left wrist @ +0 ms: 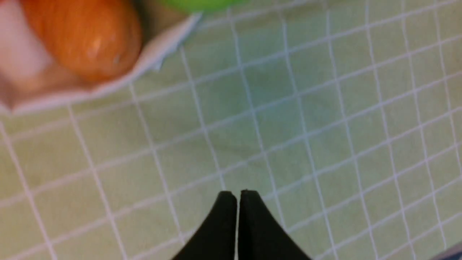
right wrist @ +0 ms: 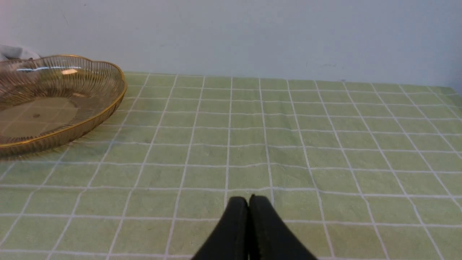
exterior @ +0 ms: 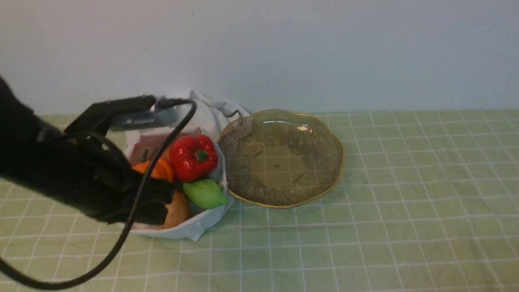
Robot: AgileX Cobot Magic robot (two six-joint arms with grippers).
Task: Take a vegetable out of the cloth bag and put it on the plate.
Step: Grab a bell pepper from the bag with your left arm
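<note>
— One target: red pepper (exterior: pixel 193 157), on top of the pile in the cloth bag (exterior: pixel 198 227), just beside the plate (exterior: pixel 324 174).
— Probably light, glossy, slippery; best gripped across the lobes, not the stem.
— Both pinched together, empty: left tool (left wrist: pixel 237 192), right tool (right wrist: pixel 249 198).

Front view: the left arm (exterior: pixel 61 170), motion-blurred, covers the left side of the cloth bag (exterior: pixel 202 221) and part of the orange pumpkin (exterior: pixel 162 169). Left wrist view: out of focus; green gourd (left wrist: pixel 202 3) cut off at the frame edge. Right wrist view: plate (right wrist: pixel 104 86) cut by the frame edge, with only a sliver of the bag in view.
</note>
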